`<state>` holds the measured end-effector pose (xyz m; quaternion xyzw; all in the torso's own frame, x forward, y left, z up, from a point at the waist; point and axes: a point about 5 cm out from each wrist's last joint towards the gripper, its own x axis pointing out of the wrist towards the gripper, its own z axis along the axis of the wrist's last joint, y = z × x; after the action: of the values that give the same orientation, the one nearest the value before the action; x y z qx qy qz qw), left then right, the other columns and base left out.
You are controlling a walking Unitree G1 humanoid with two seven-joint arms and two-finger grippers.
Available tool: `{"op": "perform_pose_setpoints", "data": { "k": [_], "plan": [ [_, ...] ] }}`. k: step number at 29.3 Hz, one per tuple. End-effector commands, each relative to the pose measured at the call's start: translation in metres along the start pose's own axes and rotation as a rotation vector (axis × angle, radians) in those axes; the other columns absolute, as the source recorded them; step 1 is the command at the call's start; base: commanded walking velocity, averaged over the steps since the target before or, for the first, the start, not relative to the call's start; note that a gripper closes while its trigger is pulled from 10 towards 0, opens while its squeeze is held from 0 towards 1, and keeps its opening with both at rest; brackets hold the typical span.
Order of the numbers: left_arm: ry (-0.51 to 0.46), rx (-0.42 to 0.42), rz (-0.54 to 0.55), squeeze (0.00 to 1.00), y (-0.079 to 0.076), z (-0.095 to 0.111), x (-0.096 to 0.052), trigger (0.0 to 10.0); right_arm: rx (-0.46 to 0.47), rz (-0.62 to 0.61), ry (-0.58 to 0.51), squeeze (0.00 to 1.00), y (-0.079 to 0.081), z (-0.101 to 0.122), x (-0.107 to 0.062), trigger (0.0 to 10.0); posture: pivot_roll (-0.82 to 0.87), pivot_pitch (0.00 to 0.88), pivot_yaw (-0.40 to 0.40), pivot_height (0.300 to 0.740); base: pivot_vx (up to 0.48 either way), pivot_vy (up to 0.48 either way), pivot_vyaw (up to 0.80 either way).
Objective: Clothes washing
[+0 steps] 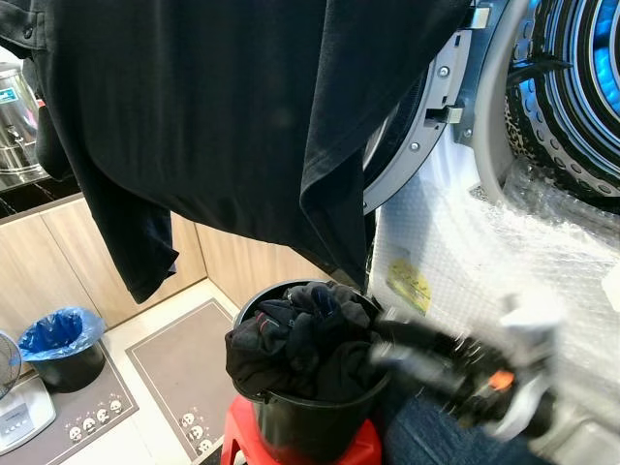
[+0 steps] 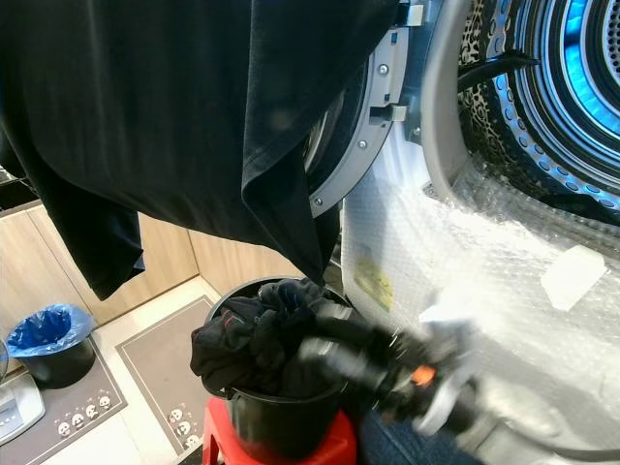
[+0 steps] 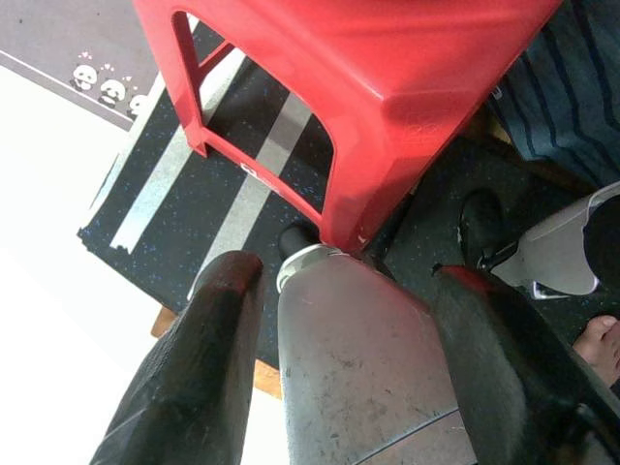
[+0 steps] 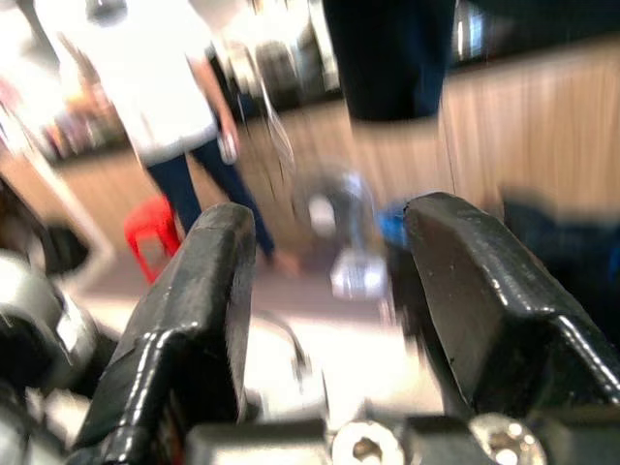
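Black garment (image 1: 242, 107) hangs closest to you, draped across the upper left, hem dangling over the bucket (image 1: 308, 421). That bucket, on a red stool (image 3: 387, 87), is stuffed with dark clothes (image 1: 300, 339). Your left gripper (image 3: 334, 363) hangs released beside the stool. Right gripper (image 1: 387, 344), blurred, fingers spread, is empty. Farther right, the washer drum (image 1: 572, 87) stands open.

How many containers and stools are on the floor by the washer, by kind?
Black laundry bucket: 1
Bin with blue liner: 1
Red stool under the bucket: 1
Total: 3
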<state>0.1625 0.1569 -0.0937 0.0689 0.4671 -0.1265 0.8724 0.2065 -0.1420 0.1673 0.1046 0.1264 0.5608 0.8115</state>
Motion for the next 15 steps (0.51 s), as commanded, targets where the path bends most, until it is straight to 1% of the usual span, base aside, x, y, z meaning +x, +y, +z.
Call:
{"op": "perform_pose_setpoints", "data": {
  "k": [1,3,6,8,10,11,14,15],
  "plan": [
    [0.043,-0.027,0.002,0.00,-0.001,-0.012,-0.002,10.0,-0.033,-0.035,0.052,0.00,-0.004,-0.008,0.003,10.0,-0.09,0.000,0.007,0.740,0.000,0.000,0.00],
    [0.044,-0.032,0.004,0.00,-0.001,-0.012,-0.002,10.0,-0.024,-0.095,0.088,0.00,-0.014,-0.019,0.011,10.0,-0.08,0.000,0.004,0.740,0.000,0.000,0.00],
    [0.045,-0.035,0.004,0.00,-0.002,-0.013,-0.002,10.0,-0.042,-0.162,0.119,0.00,-0.024,-0.026,0.018,10.0,-0.08,0.000,0.000,0.740,0.000,0.000,0.00],
    [0.046,-0.035,0.005,0.00,-0.002,-0.014,-0.002,10.0,-0.044,-0.179,0.119,0.00,-0.027,-0.027,0.019,10.0,-0.07,0.000,-0.003,0.740,0.000,0.000,0.00],
    [0.047,-0.039,0.007,0.00,-0.002,-0.014,-0.003,10.0,-0.049,-0.239,0.128,0.00,-0.035,-0.029,0.024,10.0,-0.07,0.000,-0.003,0.740,0.000,0.000,0.00],
    [0.051,-0.039,0.008,0.00,-0.002,-0.016,-0.003,10.0,-0.073,-0.295,0.134,0.00,-0.042,-0.031,0.031,10.0,-0.07,0.000,-0.005,0.740,0.000,0.000,0.00],
    [0.054,-0.040,0.009,0.00,-0.002,-0.018,-0.004,10.0,-0.082,-0.331,0.127,0.00,-0.047,-0.031,0.035,10.0,-0.06,0.000,-0.005,0.740,0.000,0.000,0.00],
    [0.057,-0.041,0.009,0.00,-0.002,-0.019,-0.004,10.0,-0.095,-0.356,0.115,0.00,-0.050,-0.030,0.039,10.0,-0.06,0.000,-0.006,0.740,0.000,0.000,0.00]
  ]
}}
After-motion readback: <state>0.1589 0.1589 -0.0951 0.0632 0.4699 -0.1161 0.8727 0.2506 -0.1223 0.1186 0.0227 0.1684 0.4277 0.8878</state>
